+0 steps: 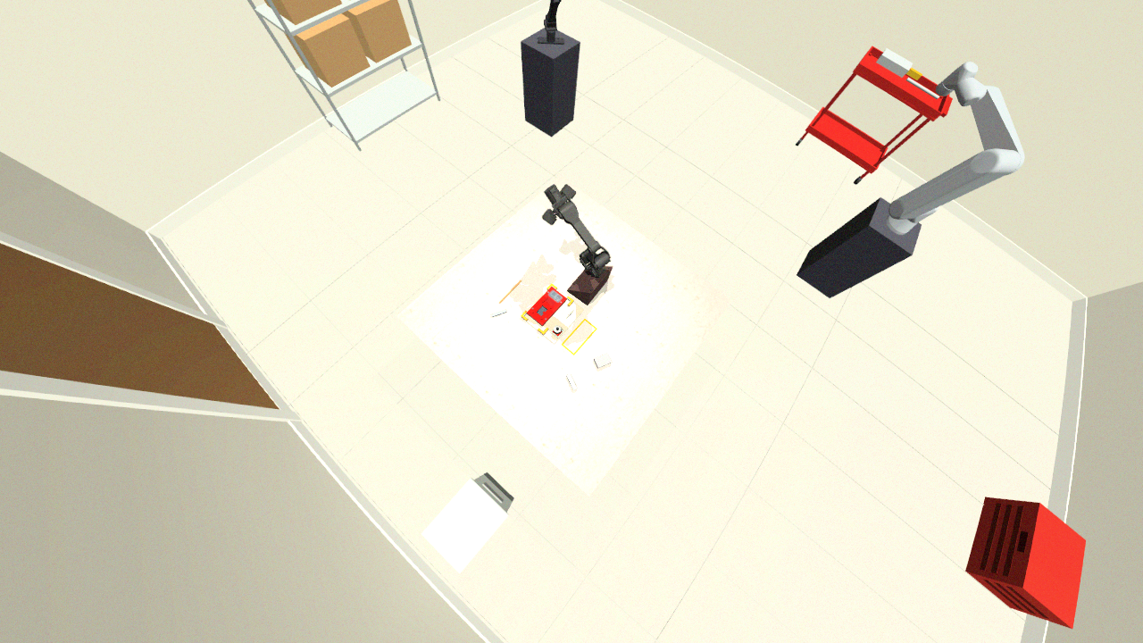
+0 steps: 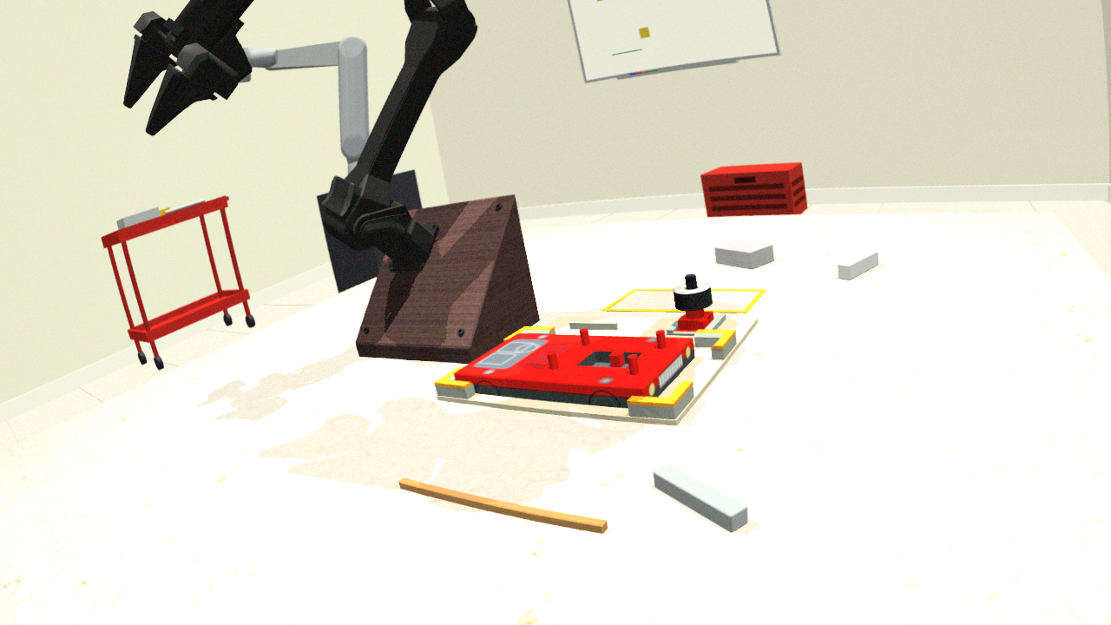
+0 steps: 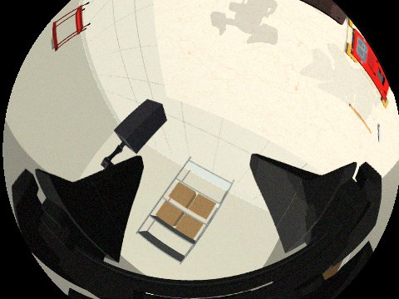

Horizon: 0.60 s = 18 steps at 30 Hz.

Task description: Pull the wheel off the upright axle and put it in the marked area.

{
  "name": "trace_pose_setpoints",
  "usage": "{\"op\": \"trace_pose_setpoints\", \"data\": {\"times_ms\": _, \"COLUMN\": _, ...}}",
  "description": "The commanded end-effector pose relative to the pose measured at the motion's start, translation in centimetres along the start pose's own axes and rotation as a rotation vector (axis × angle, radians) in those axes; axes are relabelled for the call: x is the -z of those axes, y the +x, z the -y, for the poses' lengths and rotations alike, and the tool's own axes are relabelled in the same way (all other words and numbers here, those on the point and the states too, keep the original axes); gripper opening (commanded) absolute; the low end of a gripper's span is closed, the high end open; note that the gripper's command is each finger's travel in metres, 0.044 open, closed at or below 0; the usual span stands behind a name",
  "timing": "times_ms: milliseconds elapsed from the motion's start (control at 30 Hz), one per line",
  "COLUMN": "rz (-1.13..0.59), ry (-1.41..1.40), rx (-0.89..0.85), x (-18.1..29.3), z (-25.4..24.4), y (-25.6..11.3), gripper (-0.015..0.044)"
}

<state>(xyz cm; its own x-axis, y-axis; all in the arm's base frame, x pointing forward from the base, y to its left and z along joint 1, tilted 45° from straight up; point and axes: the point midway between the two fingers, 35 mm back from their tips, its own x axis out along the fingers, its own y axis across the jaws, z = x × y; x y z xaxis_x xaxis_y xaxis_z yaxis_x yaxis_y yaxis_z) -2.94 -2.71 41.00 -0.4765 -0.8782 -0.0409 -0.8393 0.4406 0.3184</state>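
The wheel [image 2: 692, 297] [image 1: 557, 329], black with a white top face, sits on the upright axle [image 2: 690, 279], whose black tip sticks out above it. Below it is a red base [image 2: 694, 319] on a grey plate. The marked area is a yellow outlined rectangle [image 2: 621, 300] [image 1: 568, 338] on the table, beside and behind the wheel; nothing is seen lying in it. My gripper [image 2: 138, 119] [image 3: 197, 161] is open and empty, high above the table and far to the left of the wheel in the exterior view. The wrist view does not show the wheel.
A red car-shaped panel [image 2: 567, 365] [image 1: 543, 310] with upright pegs lies between yellow-topped corner blocks, near the wheel. The arm stands on a dark wooden wedge [image 2: 443, 287]. Grey blocks [image 2: 744, 254] [image 2: 857, 266] lie behind; another grey block [image 2: 699, 497] and an orange stick [image 2: 501, 505] lie in front.
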Motion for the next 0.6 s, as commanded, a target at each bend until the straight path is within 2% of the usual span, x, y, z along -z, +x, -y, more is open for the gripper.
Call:
{"op": "trace_pose_setpoints", "data": {"times_ms": 0, "rz": 0.002, "ry": -0.002, "rx": 0.004, "x": 0.0, "z": 0.0, "y": 0.1, "gripper": 0.0374}}
{"op": "trace_pose_setpoints", "data": {"times_ms": 100, "rz": 0.029, "ry": -0.029, "rx": 0.067, "x": 0.1, "z": 0.4, "y": 1.6, "gripper": 0.0300}}
{"op": "trace_pose_setpoints", "data": {"times_ms": 333, "rz": 0.141, "ry": -0.218, "rx": 0.400, "x": 0.5, "z": 5.3, "y": 8.7, "gripper": 0.0300}}
{"op": "trace_pose_setpoints", "data": {"times_ms": 567, "rz": 0.168, "ry": -0.458, "rx": 0.692, "x": 0.9, "z": 13.5, "y": 12.3, "gripper": 0.0300}}
